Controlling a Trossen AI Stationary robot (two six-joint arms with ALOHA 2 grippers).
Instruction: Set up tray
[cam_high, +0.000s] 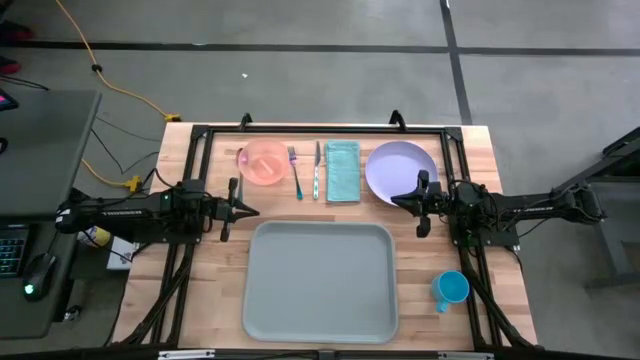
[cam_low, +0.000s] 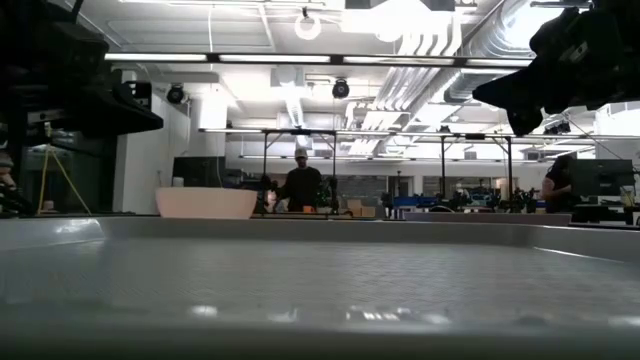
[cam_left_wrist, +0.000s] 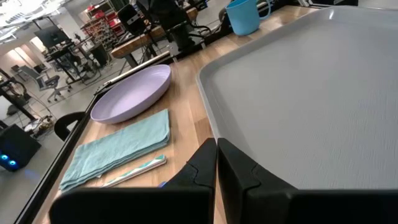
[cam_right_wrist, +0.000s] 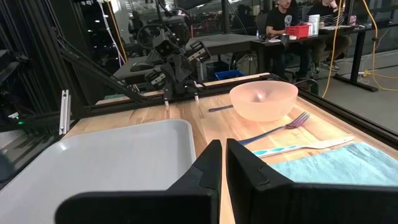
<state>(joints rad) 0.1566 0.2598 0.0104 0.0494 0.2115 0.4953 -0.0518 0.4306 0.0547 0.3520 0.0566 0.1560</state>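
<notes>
The pale grey-green tray (cam_high: 320, 280) lies flat at the table's near middle, with nothing on it. Along the far side stand a pink bowl (cam_high: 264, 160), a blue-handled fork (cam_high: 296, 172), a knife (cam_high: 317, 170), a folded teal napkin (cam_high: 343, 170) and a lavender plate (cam_high: 400, 170). A blue cup (cam_high: 451, 289) stands right of the tray. My left gripper (cam_high: 252, 211) hovers shut off the tray's far left corner, pointing right. My right gripper (cam_high: 397, 200) hovers shut over the plate's near edge, pointing left. Each wrist view shows its own fingers together: left gripper (cam_left_wrist: 216, 146), right gripper (cam_right_wrist: 224, 146).
A black frame (cam_high: 320, 128) runs around the table's far edge and sides. People sit at desks in the room beyond (cam_right_wrist: 280, 18), and one person stands far off (cam_low: 300, 185). Bare wood shows left of the tray (cam_high: 215, 290).
</notes>
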